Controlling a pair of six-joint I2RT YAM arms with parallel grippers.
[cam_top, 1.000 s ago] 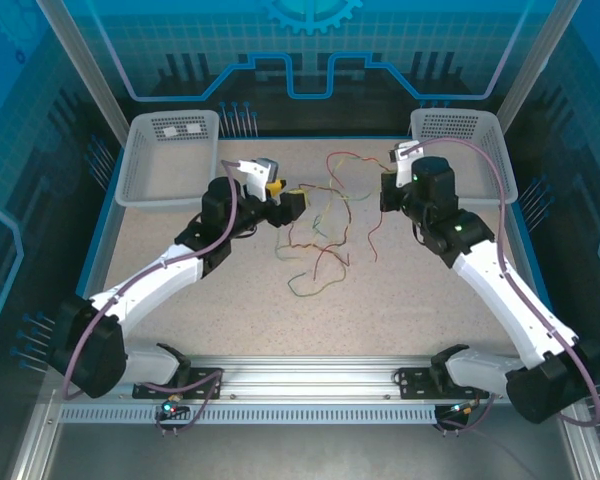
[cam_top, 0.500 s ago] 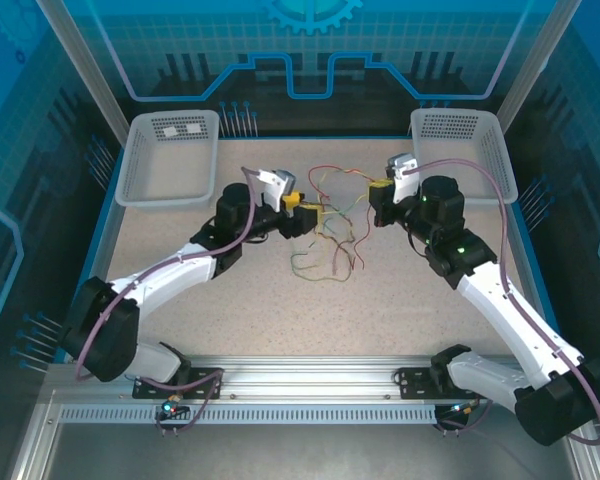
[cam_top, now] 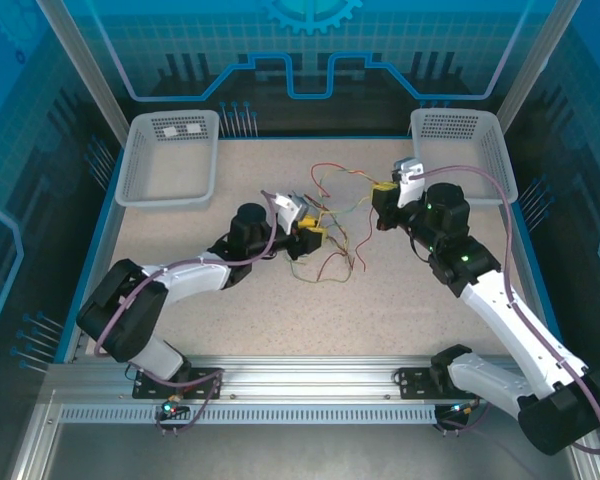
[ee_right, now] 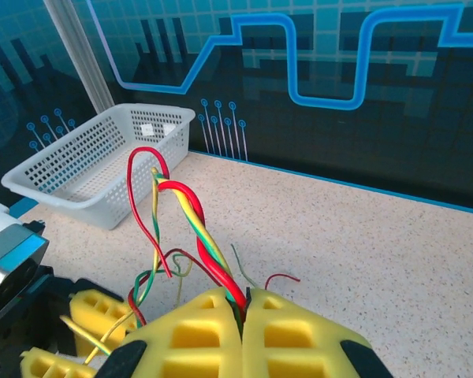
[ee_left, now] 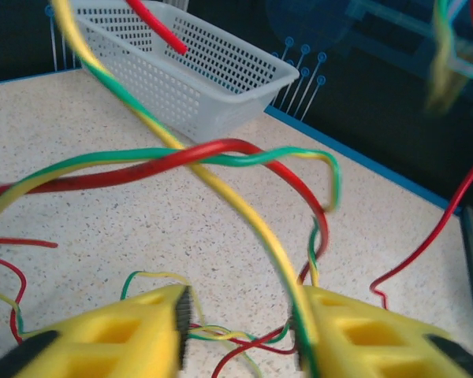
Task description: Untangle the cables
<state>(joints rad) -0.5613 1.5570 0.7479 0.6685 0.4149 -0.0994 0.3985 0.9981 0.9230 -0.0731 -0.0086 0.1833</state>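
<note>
1. Two white baskets sit in the far corners of the tabletop (cam_top: 280, 330); the left basket (cam_top: 168, 196) fills the far left corner.
2. Just left of centre the left gripper (cam_top: 313, 236) (ee_left: 240, 331) lies low, its yellow pads partly apart. A yellow-green strand runs through the gap, beside one pad.
3. At the tabletop's centre, between both grippers, the cables (cam_top: 327, 266) (ee_left: 221, 146) (ee_right: 197, 228) form one red, green and yellow tangle.
4. Right of centre, the right gripper (cam_top: 383, 190) (ee_right: 242, 315) has its jaws closed on a twisted red, yellow and green bundle.
5. At the far right corner stands the right basket (cam_top: 455, 112).
</note>
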